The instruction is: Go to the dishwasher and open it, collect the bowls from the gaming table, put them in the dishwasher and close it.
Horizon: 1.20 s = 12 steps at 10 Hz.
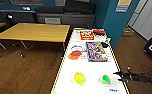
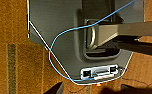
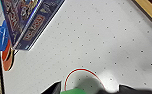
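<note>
Reaching in from three o'clock over the gaming table [image 1: 92, 72], right gripper [image 1: 117, 76] with jaws spread wide, bright green bowl [image 1: 105, 79] just beside at nine o'clock, yellow-green bowl [image 1: 79, 78] farther along, both untouched.

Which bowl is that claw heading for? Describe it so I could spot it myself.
Find the long white table with the yellow edge. At its near end sit two small round plastic bowls; it is the bright green one, nearest the right claw, not the yellow-green bowl.
</note>
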{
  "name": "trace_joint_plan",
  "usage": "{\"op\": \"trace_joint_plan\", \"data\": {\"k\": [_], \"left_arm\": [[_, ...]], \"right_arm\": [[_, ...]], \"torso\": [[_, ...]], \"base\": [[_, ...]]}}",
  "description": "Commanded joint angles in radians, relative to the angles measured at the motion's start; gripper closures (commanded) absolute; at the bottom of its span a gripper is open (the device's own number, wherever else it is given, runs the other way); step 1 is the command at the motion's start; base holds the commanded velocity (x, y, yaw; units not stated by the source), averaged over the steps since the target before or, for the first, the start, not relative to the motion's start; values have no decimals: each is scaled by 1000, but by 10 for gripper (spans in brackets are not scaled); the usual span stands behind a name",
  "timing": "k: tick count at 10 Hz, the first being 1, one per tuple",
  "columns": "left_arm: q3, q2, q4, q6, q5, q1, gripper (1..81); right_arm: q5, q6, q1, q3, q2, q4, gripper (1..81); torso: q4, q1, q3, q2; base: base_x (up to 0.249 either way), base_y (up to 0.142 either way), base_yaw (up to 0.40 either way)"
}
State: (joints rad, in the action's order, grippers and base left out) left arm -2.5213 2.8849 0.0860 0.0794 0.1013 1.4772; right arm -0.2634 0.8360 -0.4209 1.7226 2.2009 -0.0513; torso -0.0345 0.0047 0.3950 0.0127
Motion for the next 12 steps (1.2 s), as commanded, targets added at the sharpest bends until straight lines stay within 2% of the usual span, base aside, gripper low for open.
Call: {"op": "trace_joint_plan", "data": {"k": [1,7,12], "left_arm": [[4,-2,9,-1,-72,9,10],[4,-2,3,-1,-72,10,10],[4,-7,0,-1,-72,10,10]], "right_arm": [[-17,2,86,-51,-86,-15,10],[-27,2,171,-58,-76,-15,10],[-31,2,188,38,51,-16,10]], "torso": [[0,0,0,0],[0,0,0,0],[0,0,0,0]], "base": [[0,0,0],[0,0,0],[0,0,0]]}}
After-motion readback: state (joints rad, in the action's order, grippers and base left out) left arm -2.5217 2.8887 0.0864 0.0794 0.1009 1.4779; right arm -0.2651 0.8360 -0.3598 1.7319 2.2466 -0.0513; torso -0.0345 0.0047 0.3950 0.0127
